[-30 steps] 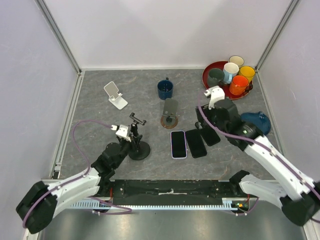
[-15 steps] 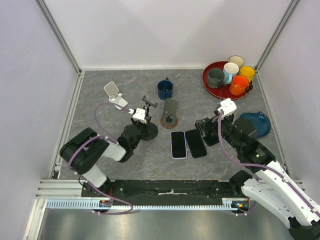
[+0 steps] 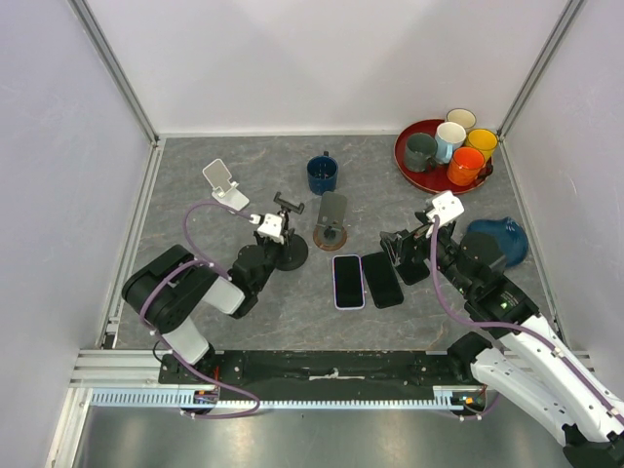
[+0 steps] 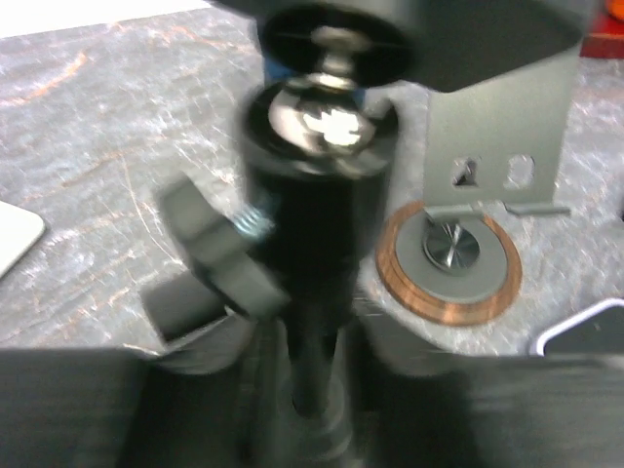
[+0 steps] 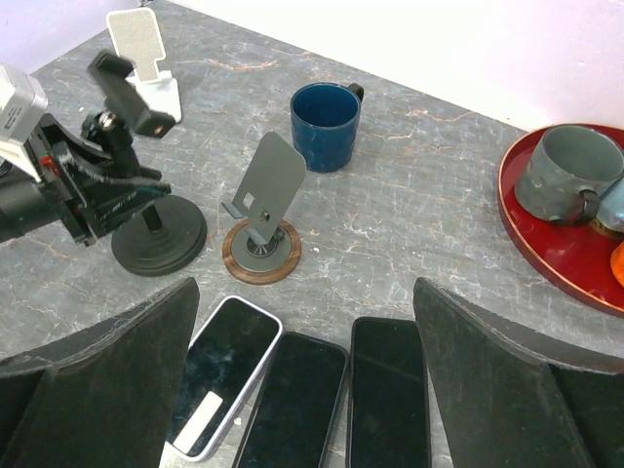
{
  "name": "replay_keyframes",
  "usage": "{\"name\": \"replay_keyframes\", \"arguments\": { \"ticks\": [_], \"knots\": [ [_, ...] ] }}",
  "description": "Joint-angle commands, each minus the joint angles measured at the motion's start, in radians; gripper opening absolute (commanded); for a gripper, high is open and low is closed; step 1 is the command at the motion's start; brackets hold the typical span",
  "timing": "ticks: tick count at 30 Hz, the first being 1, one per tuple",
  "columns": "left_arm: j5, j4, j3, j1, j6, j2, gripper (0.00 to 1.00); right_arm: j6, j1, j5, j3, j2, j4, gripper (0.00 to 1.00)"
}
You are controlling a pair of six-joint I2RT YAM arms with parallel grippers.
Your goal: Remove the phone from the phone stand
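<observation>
**Three phones flat on the desk, left tool on the black stand**

Only the top view lets me count everything. There are three phones, three stands and six mugs: one blue mug (image 3: 322,174) standing alone, and five on the red tray (image 3: 405,139). The right wrist view cuts the tray, so I see one grey mug there. The left wrist view is blurred and very close. It shows the black clamp stand (image 4: 312,195) and, behind it, the copper-ringed base of the grey plate stand (image 4: 448,258). The white stand (image 3: 225,185) is well apart, at the far left.

The left tool (image 3: 271,250) is opening around the stem of the black clamp stand, as far as the blur allows me to say. The right tool (image 3: 402,255) has its fingers wide apart and grips nothing.

The phones lie side by side on the desk (image 3: 390,195): a white-rimmed phone (image 3: 348,281) nearest the black base, then two dark phones (image 3: 382,279). Only the rightmost is partly under the right tool.
</observation>
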Motion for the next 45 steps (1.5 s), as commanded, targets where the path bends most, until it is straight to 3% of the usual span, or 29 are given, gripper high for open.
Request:
{"name": "replay_keyframes", "arguments": {
  "ticks": [1, 11, 15, 18, 22, 24, 25, 32, 35, 38, 45],
  "knots": [
    [0.039, 0.244, -0.047, -0.014, 0.013, -0.028, 0.43, -0.029, -0.001, -0.02, -0.007, -0.005, 0.059, 0.98],
    [0.042, 0.192, -0.111, -0.022, -0.023, -0.135, 0.65, -0.035, -0.001, -0.011, -0.002, -0.034, 0.042, 0.98],
    [0.039, 0.057, -0.131, -0.022, -0.079, -0.302, 0.71, -0.032, -0.001, -0.007, 0.007, -0.052, 0.028, 0.98],
    [0.023, -0.15, -0.133, -0.022, -0.173, -0.434, 0.72, -0.025, -0.001, 0.009, 0.021, -0.069, 0.013, 0.98],
    [-0.014, -0.612, -0.097, -0.022, -0.397, -0.788, 0.72, -0.021, -0.001, 0.068, 0.038, -0.103, -0.022, 0.98],
    [-0.036, -0.751, -0.061, -0.022, -0.439, -0.898, 0.73, -0.021, -0.001, 0.101, 0.042, -0.132, -0.04, 0.98],
    [-0.046, -0.896, -0.039, -0.022, -0.46, -0.995, 0.73, -0.021, -0.001, 0.122, 0.044, -0.143, -0.047, 0.98],
    [-0.089, -1.447, 0.197, -0.022, -0.479, -1.249, 0.8, -0.048, -0.001, 0.343, 0.045, -0.278, -0.076, 0.98],
    [-0.111, -1.591, 0.294, -0.022, -0.438, -1.302, 0.83, -0.068, -0.001, 0.435, 0.044, -0.344, -0.08, 0.98],
    [-0.123, -1.653, 0.379, -0.022, -0.354, -1.359, 0.9, -0.119, -0.001, 0.521, 0.032, -0.419, -0.062, 0.98],
    [-0.212, -1.595, 0.427, -0.022, -0.2, -1.496, 0.93, -0.165, -0.001, 0.662, -0.083, -0.586, 0.044, 0.98]
  ]
}}
